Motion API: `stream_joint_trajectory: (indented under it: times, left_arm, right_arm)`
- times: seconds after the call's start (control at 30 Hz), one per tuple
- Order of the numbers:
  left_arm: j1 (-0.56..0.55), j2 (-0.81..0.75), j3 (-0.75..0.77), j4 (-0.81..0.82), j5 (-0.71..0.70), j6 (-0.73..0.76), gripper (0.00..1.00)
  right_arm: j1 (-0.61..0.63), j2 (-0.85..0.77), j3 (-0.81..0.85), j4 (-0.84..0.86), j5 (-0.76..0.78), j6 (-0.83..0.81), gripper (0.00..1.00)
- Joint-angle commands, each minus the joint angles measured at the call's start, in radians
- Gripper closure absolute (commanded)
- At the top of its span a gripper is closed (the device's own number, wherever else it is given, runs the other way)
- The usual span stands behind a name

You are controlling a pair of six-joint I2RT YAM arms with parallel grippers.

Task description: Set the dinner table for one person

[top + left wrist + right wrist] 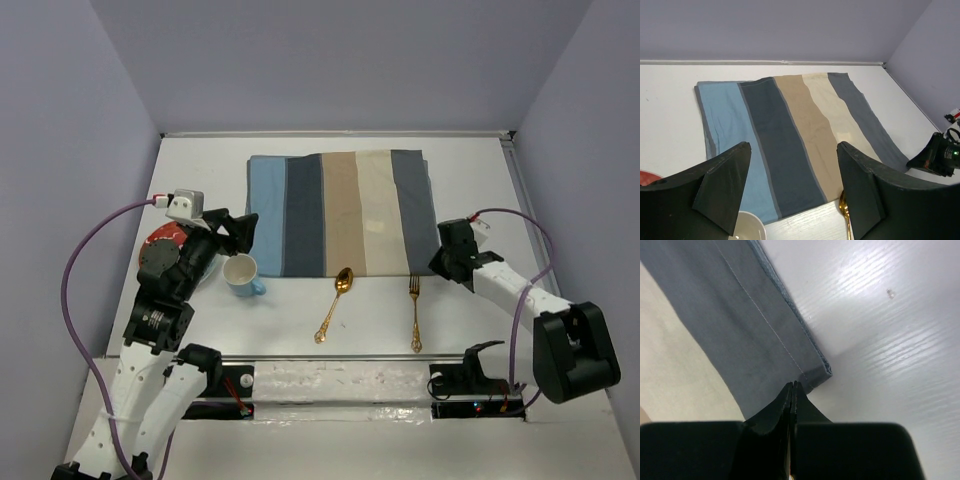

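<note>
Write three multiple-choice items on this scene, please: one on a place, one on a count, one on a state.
1. The spoon lies: A between the cup and the fork; B inside the cup; C right of the fork.
2. The placemat has: A three stripes; B five; C seven.
3. The right gripper is: A wide open; B gripping the fork; C shut.
Answers: A, cup to its left, fork to its right; B, light blue, dark slate, tan, cream, grey; C, its fingers press together at the placemat's corner.
</note>
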Motion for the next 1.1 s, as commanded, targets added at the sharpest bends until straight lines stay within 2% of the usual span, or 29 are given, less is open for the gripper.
stream_joint_trajectory:
  times: [0.0, 0.1, 0.23, 0.3, 0.33, 0.37, 0.4, 0.43, 0.57, 0.6, 0.63, 0.7, 0.83, 0.97, 1.07]
  left_arm:
    - [-0.008, -0.005, 0.001, 0.044, -0.005, -0.001, 0.19]
    - [-0.008, -0.001, 0.001, 0.044, -0.008, -0.001, 0.18]
    - [-0.008, -0.008, 0.009, 0.044, -0.051, 0.011, 0.16]
    - [-0.008, -0.024, 0.021, 0.041, -0.109, 0.028, 0.13]
    - [-0.008, -0.033, 0.029, 0.041, -0.182, 0.031, 0.10]
    - [-0.008, -0.048, 0.041, 0.044, -0.199, 0.031, 0.04]
    - [-0.008, -0.054, 0.046, 0.053, -0.210, 0.031, 0.01]
    - [-0.006, -0.061, 0.053, 0.054, -0.213, 0.022, 0.01]
    - [-0.005, -0.083, 0.040, 0.076, -0.213, 0.001, 0.01]
    - [-0.006, -0.091, 0.035, 0.077, -0.223, 0.002, 0.01]
    - [-0.006, -0.100, 0.027, 0.076, -0.256, 0.007, 0.01]
    - [-0.006, -0.140, 0.003, 0.073, -0.301, 0.014, 0.01]
    - [-0.005, -0.211, -0.014, 0.056, -0.420, 0.028, 0.01]
    - [-0.009, -0.246, -0.013, 0.038, -0.462, 0.028, 0.01]
    - [-0.022, -0.248, -0.014, 0.035, -0.471, 0.030, 0.01]
  right_arm:
    - [-0.004, -0.128, 0.064, -0.046, 0.087, -0.076, 1.00]
    - [-0.004, -0.194, 0.122, -0.032, 0.052, -0.170, 0.93]
    - [-0.004, -0.230, 0.203, 0.011, -0.141, -0.243, 0.85]
    - [0.049, -0.217, 0.242, 0.028, -0.201, -0.253, 0.80]
    - [0.074, -0.205, 0.260, 0.040, -0.210, -0.254, 0.78]
    - [0.104, -0.190, 0.280, 0.043, -0.212, -0.256, 0.77]
    - [0.184, -0.172, 0.323, 0.052, -0.207, -0.260, 0.76]
    - [0.229, -0.127, 0.347, 0.063, -0.187, -0.269, 0.70]
    - [0.417, 0.026, 0.499, 0.091, -0.193, -0.285, 0.65]
    - [0.454, 0.060, 0.533, 0.095, -0.187, -0.294, 0.58]
    - [0.521, 0.094, 0.568, 0.095, -0.168, -0.300, 0.58]
    - [0.575, 0.198, 0.669, 0.095, -0.167, -0.308, 0.53]
    - [0.687, 0.391, 0.855, 0.094, -0.187, -0.343, 0.52]
    - [0.760, 0.575, 1.091, 0.036, -0.203, -0.392, 0.52]
    - [0.775, 0.690, 1.180, -0.024, -0.199, -0.406, 0.52]
